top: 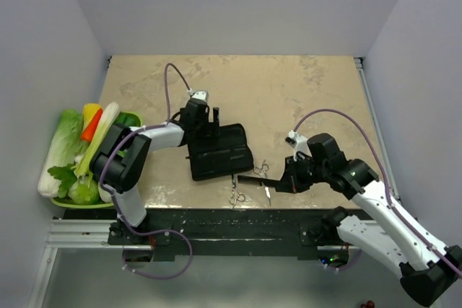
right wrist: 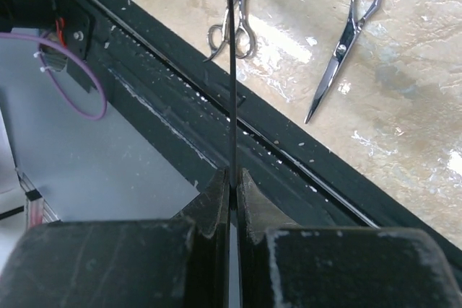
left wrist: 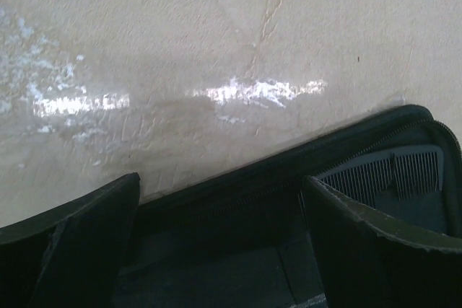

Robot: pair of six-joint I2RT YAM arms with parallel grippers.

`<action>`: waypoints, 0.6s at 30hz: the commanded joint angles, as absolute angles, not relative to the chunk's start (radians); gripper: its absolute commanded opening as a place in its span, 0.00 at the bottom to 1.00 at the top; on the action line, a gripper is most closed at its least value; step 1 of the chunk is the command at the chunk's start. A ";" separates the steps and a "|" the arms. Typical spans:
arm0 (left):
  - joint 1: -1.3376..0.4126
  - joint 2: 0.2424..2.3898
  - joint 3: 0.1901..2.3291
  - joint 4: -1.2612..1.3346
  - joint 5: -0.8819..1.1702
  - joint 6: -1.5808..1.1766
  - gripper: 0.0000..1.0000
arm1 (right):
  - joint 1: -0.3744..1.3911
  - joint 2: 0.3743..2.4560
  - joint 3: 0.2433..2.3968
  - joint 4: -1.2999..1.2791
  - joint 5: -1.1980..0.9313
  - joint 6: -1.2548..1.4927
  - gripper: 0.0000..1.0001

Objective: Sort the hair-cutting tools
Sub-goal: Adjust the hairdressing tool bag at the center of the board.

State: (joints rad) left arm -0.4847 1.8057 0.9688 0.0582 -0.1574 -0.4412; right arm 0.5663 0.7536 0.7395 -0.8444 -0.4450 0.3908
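Pale walls [top: 231, 5] close in a beige, marbled table [top: 303, 91]. At its left edge sits a green basket [top: 132, 117] heaped with vegetables [top: 68, 142]. Right of that, toward the middle of the table, a black fabric case [top: 220, 151] lies unfolded. The left gripper [top: 209, 118] hangs over the case's far edge with its jaws spread as wide as they go and nothing between them. Its wrist view shows one comb [left wrist: 393, 171] tucked flat inside the case, by a rounded corner.

Just in front of the case's right end, close to the table's near edge, lies the first pair of scissors [top: 235, 196]. A second pair [top: 265, 182] lies a little further right, blades together, rings away from the near edge and tip toward it. Across the gap between them runs the second comb [top: 254, 177], slim and black, pointing left toward the case. The right gripper [top: 290, 180] pinches its right end, jaws closed tight on it. I cannot tell whether this comb touches the table.
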 commanded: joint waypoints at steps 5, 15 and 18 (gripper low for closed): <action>-0.485 1.721 0.779 0.041 -0.160 -0.546 0.99 | 0.595 0.833 0.779 -0.785 -0.313 0.443 0.00; -0.485 1.533 0.615 0.087 -0.137 -0.594 0.99 | 0.595 1.006 0.853 -0.649 -0.121 0.515 0.00; -0.485 1.476 0.575 0.092 -0.147 -0.604 0.99 | 0.595 1.087 0.900 -0.571 -0.084 0.541 0.00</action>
State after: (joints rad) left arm -0.4847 1.5261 0.6361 0.1513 -0.1593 -0.5507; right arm 0.5919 1.0168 0.8040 -0.7193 -0.1841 0.4885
